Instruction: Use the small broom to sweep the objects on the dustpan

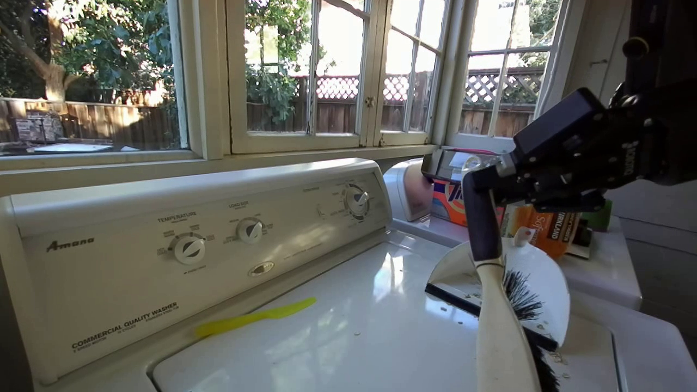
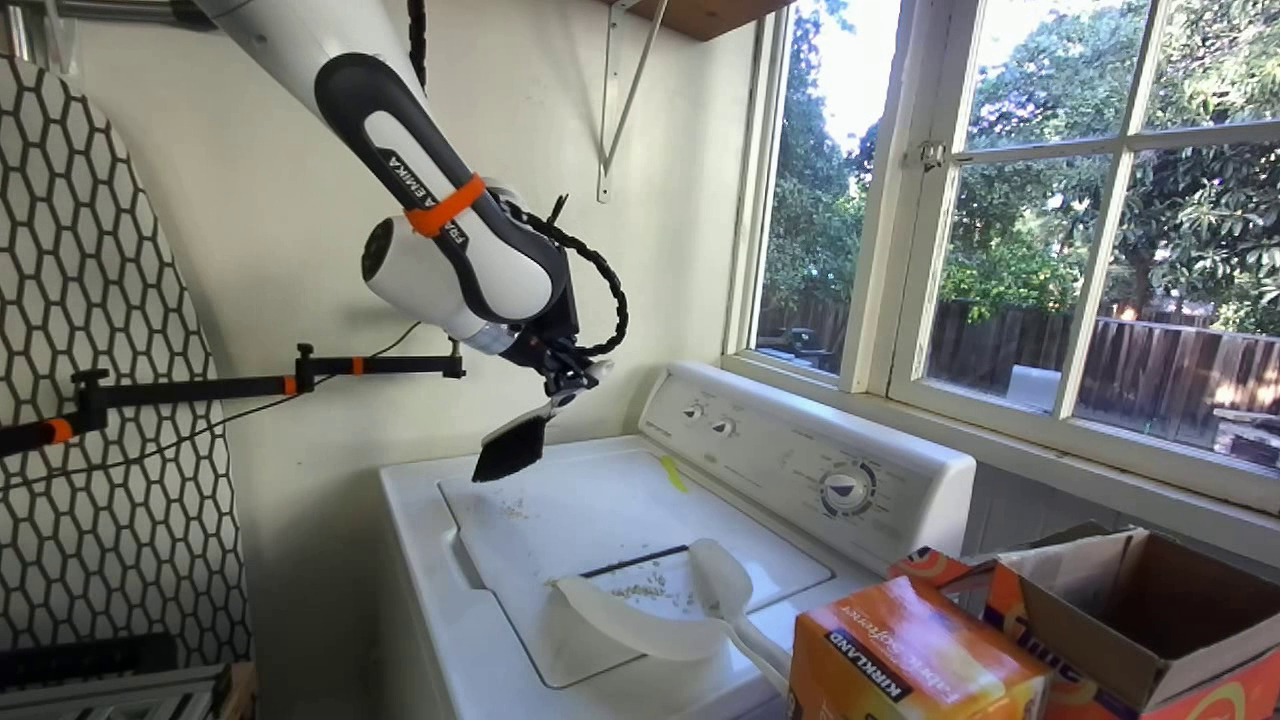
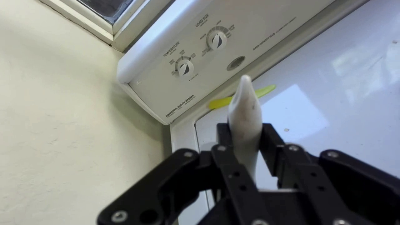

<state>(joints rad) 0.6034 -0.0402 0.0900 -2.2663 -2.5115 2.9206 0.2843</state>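
A cream wall (image 2: 310, 420) and white-framed windows (image 1: 375, 81) enclose the place; outside are trees (image 1: 125, 43) and a wooden fence (image 1: 130, 122). Under the windows stands a white Amana washer (image 1: 130, 218), whose lower part is cut off in both exterior views. The Franka arm (image 2: 400, 150) leaves an exterior view at the top. There also, an open Tide box (image 2: 1080, 610) passes the right edge, and an orange Kirkland fabric softener box (image 2: 910, 650) passes the bottom one. The white dustpan (image 2: 650, 635) lies on the washer lid (image 2: 590, 490), with a straight black strip along its front; its handle partly disappears behind the softener box. The hand broom (image 2: 510, 447) is held tilted at the end of the lid away from the dustpan, showing a wide block of black bristles; whether these touch the lid, I cannot tell. In an exterior view its pale handle (image 1: 498, 326) covers part of the dustpan, and the bottom edge cuts the broom off. The jaws of the gripper (image 3: 246, 134) pinch this handle, and in the wrist view its tip hides the middle of a yellow knife-like utensil (image 3: 265, 90). Tan crumbs (image 2: 655, 590) lie in the dustpan and on the lid, too small to make out singly.
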